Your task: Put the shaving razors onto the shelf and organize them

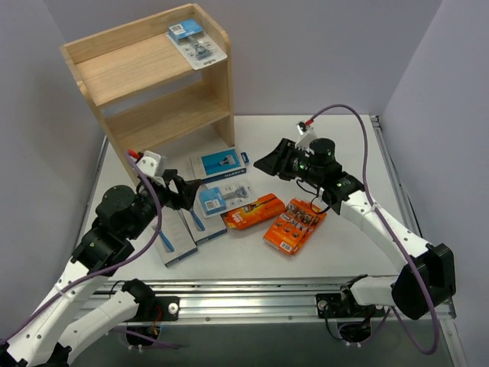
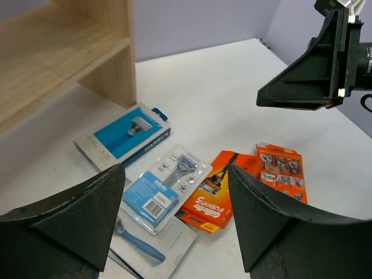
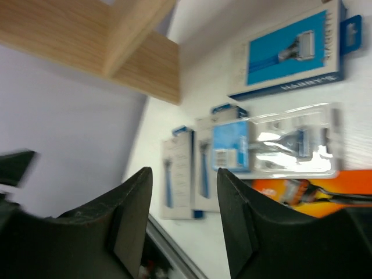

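Observation:
The wooden shelf [image 1: 145, 76] stands at the back left, and one clear blister razor pack [image 1: 197, 42] lies on its top tier. The other shaving razors lie on the table: a blue box [image 1: 220, 164], a clear blister pack [image 1: 221, 197], two grey boxes [image 1: 177, 238], an orange box [image 1: 254, 212] and an orange pack [image 1: 295, 225]. My left gripper [image 2: 174, 215] hovers open, facing the blister pack [image 2: 163, 189] and the orange box [image 2: 215, 195], holding nothing. My right gripper [image 3: 185, 203] hangs in the air right of the blue box [image 3: 293, 52], its jaws apart with nothing between them.
The shelf's lower tier [image 1: 164, 115] is bare. A metal rail [image 1: 252, 294] runs along the table's near edge between the arm bases. The right gripper [image 2: 302, 75] shows at the upper right of the left wrist view. Grey walls enclose the table.

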